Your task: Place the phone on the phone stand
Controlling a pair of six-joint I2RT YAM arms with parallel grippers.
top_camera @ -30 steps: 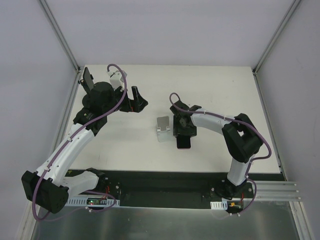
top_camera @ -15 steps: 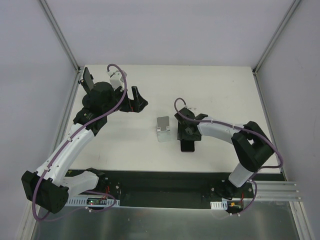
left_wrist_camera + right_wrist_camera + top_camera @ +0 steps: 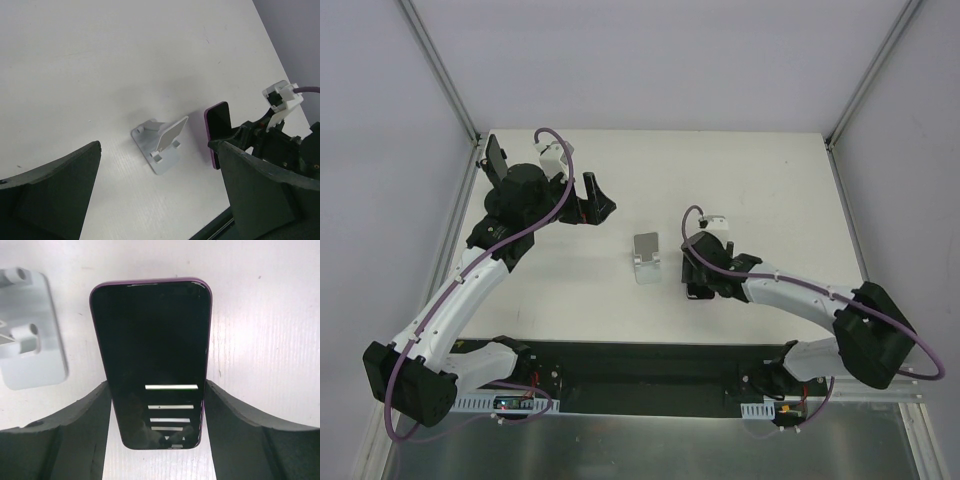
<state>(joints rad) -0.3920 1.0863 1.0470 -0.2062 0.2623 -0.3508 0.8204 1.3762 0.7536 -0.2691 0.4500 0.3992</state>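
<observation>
right claw (image 3: 157,390) is clamped on the phone (image 3: 152,360), one finger pressed to each long edge, near the bottom end of the handset. screen faces the wrist camera, purple rim showing at the top. in the left wrist view the phone looks raised on end, just beside the phone stand (image 3: 162,142), not yet on it.

here's the worry: the grip sits low on a slick, thin body. tip it toward the stand and the top-heavy end may swing or slide between the fingers.

the stand, centre of the overhead frame, is a small light piece loose on the worktop (image 3: 770,180). nothing braces it. nudge it with the phone's lower edge and it probably skates or topples rather than taking the load.

the little lip at its foot is narrow too. come in off-angle and the phone could miss the lip and slip flat onto the worktop.

left claw (image 3: 594,198) hangs with fingers wide apart, well away at the upper left of the overhead frame, gripping nothing, so no help steadying the stand from there.
</observation>
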